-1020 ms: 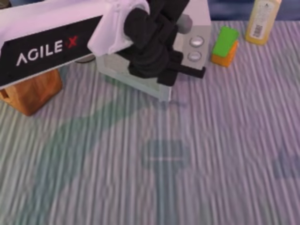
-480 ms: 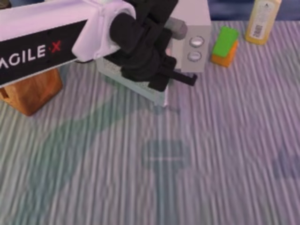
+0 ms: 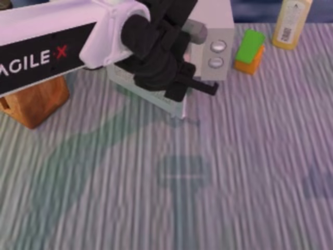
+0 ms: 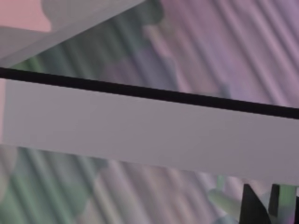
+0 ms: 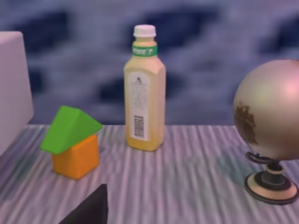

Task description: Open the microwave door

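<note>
The microwave [image 3: 214, 23] stands at the back middle of the table, its two round knobs facing the table's front. The microwave door [image 3: 156, 96] stands partly swung out, its free edge toward the table's front. My left gripper [image 3: 179, 78] reaches in from the left and sits over the door near that free edge. In the left wrist view the door [image 4: 140, 130] crosses as a pale band, and my left gripper [image 4: 266, 207] is shut on its edge. My right gripper [image 5: 93, 210] is parked out of the top view.
An orange-brown wooden block [image 3: 34, 104] sits at the left under my left arm. Right of the microwave are an orange block with a green wedge [image 3: 248, 52] and a yellow bottle [image 3: 291, 23]. A globe [image 5: 273, 130] stands farther right.
Between one second and half a second ago my left arm and gripper shifted left, and the door's free edge came slightly outward. Nothing has moved since.
</note>
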Available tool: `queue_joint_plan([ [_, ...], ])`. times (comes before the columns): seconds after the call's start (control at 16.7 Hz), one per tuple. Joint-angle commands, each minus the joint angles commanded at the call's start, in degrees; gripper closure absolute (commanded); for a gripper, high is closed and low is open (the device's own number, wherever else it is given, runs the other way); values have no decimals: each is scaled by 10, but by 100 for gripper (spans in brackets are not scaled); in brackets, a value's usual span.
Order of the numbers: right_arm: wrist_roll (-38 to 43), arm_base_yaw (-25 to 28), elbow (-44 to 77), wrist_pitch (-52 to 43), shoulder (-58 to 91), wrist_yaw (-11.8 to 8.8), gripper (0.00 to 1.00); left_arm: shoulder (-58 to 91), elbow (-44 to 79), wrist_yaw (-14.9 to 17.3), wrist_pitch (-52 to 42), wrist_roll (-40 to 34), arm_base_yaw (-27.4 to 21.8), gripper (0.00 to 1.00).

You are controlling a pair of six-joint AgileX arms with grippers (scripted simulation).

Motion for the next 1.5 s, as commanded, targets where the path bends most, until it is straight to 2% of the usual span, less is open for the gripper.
queue_joint_plan([
  [0.84, 0, 0, 0, 0, 0, 0, 0, 0, 0, 0, 0, 0, 0, 100],
  [1.02, 0, 0, 0, 0, 0, 0, 0, -3, -7, 8, 1, 5, -1, 100],
  [1.32, 0, 0, 0, 0, 0, 0, 0, -37, -45, 36, 15, 60, 17, 100],
  [1.5, 0, 0, 0, 0, 0, 0, 0, -40, -52, 39, 15, 68, 19, 100],
])
